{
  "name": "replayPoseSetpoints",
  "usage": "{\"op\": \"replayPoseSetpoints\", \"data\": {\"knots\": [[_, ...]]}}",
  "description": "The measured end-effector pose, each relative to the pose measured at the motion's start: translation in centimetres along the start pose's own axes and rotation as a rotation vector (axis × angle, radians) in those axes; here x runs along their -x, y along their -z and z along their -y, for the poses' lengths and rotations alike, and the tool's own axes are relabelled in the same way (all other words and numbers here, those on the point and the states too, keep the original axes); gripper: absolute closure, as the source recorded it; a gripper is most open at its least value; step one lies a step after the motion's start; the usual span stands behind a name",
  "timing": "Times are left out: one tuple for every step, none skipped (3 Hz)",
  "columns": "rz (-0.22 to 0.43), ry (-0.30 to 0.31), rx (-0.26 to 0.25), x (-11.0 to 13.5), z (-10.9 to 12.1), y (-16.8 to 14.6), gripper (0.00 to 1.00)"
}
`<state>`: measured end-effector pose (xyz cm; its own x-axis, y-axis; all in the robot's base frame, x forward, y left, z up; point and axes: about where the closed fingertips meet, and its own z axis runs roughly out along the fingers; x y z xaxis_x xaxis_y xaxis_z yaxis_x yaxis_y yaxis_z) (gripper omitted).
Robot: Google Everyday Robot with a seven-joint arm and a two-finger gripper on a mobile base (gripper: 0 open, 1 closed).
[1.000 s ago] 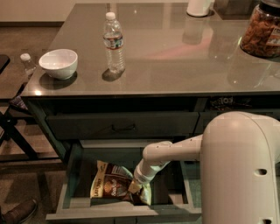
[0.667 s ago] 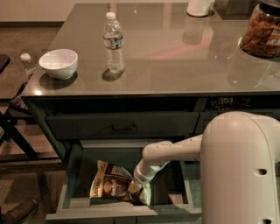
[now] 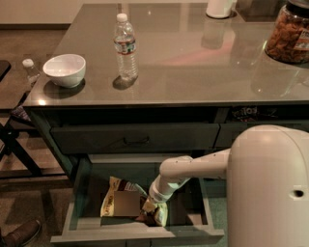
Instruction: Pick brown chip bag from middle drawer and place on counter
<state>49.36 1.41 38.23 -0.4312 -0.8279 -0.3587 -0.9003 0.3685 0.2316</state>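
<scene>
The brown chip bag [image 3: 120, 202] lies in the open middle drawer [image 3: 140, 235], left of centre on the drawer floor. My gripper [image 3: 148, 208] reaches down into the drawer from the right and sits at the bag's right edge. My white arm [image 3: 193, 169] comes from the big white shoulder at the lower right. The glossy counter [image 3: 193, 62] is above the drawers.
On the counter stand a white bowl [image 3: 64, 70], a water bottle [image 3: 125, 46], a jar of brown snacks [image 3: 289, 34] and a white container [image 3: 220, 7]. A closed drawer with a handle [image 3: 135, 140] is above the open one. A dark chair [image 3: 9, 140] and a shoe [image 3: 19, 234] are at the left.
</scene>
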Motion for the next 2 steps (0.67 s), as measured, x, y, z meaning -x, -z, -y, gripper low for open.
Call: {"op": "replayPoseSetpoints", "data": {"knots": [[0.024,-0.047,-0.036,-0.5,-0.2,2.3,1.00],[0.038,-0.108,-0.106,-2.0,-0.3,6.0,1.00]]}}
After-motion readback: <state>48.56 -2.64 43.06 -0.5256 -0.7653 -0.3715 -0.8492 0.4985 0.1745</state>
